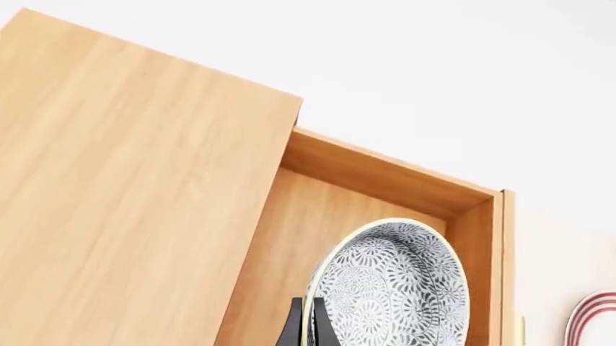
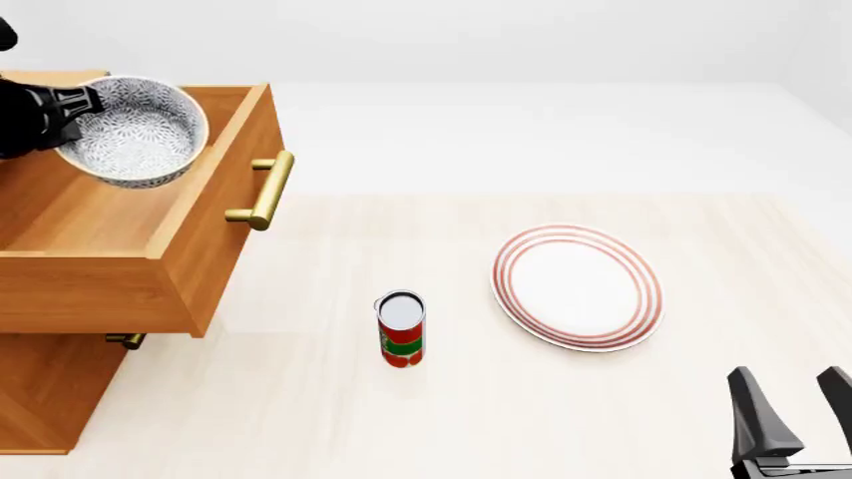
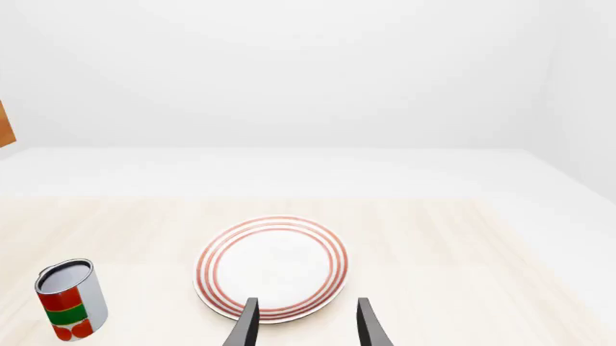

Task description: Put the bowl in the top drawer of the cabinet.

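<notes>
Bowl and left gripper sit together at the upper left of the front view: the black fingers are clamped on the bowl's left rim, and the bowl hangs tilted above the open top drawer, its patterned inside turned toward the camera and its body to the right of the claw. In the left wrist view the same grip shows at the lower middle of the frame, two dark fingertips pinching the rim of the bowl with the drawer's wooden floor behind it. The drawer is pulled out from the cabinet, its brass handle facing right. Further right, near the centre of the front view, a red and green can stands upright on the pale table, and right of it, apart from the can, lies a white plate with red rings. At the lower right corner the right gripper stands with its fingers spread and nothing between them, near the plate's edge in the right wrist view.
</notes>
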